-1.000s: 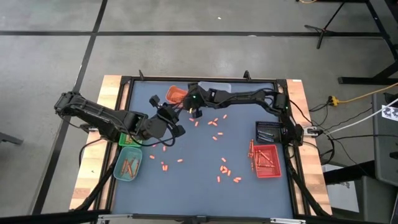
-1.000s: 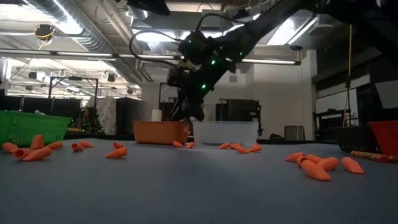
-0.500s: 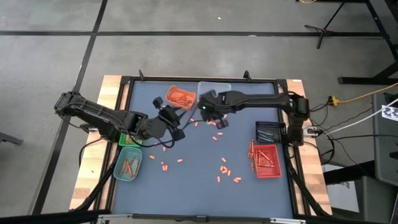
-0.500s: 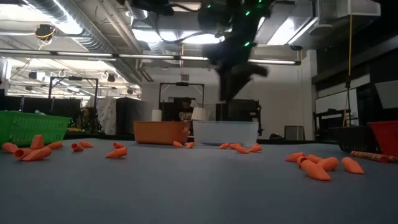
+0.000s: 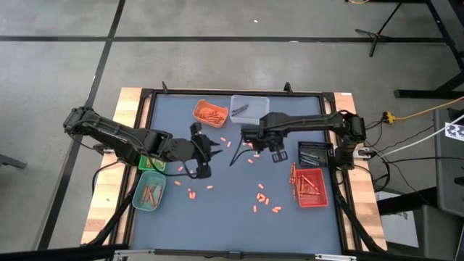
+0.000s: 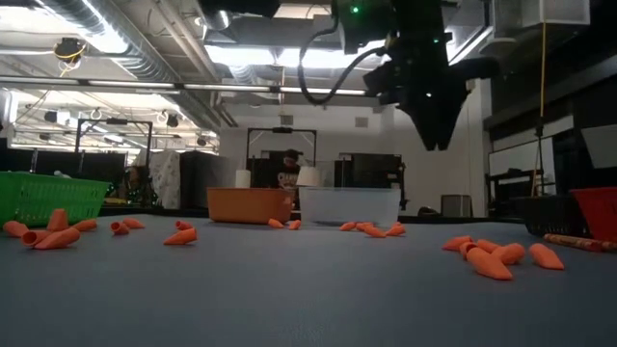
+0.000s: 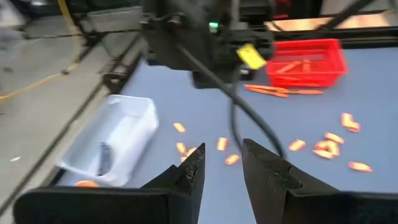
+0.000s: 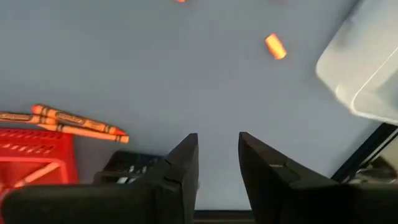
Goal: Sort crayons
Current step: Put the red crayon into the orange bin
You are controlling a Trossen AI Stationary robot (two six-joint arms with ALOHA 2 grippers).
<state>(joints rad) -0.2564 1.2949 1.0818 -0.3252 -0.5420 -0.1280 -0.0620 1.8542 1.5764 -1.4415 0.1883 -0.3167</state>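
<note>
Both grippers hang empty, fingers spread: the left gripper (image 7: 222,163) and the right gripper (image 8: 217,155). The clear plastic tray (image 7: 118,134) holds two blurred dark sticks, possibly crayons.

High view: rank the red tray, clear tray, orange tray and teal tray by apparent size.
1. red tray
2. clear tray
3. teal tray
4. orange tray

Clear bin (image 5: 250,106), red basket (image 5: 312,188), table (image 5: 225,210)
</note>
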